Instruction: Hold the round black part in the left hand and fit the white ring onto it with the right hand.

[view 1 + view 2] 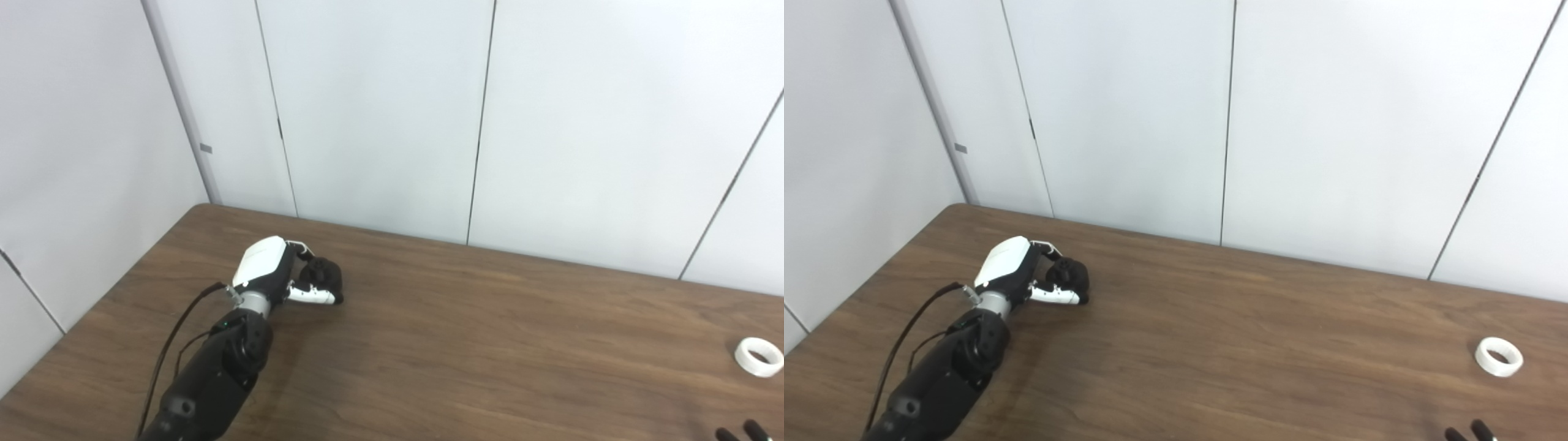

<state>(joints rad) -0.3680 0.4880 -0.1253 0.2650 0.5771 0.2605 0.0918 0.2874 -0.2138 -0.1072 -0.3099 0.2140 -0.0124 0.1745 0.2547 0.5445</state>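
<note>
The round black part point(326, 275) sits on the brown table point(490, 343) at the left, about mid-depth. My left hand point(278, 275) is wrapped around it, with fingers point(303, 248) over its far side and the thumb along its near side. The white ring point(759, 356) lies flat on the table at the far right, also seen as the ring point(1499, 356) in the right eye view. Only the dark fingertips of my right hand point(742, 432) show at the bottom right edge, a little nearer than the ring and not touching it.
White wall panels point(380, 122) rise right behind the table's far edge and along its left side. A black cable point(177, 331) loops beside my left forearm.
</note>
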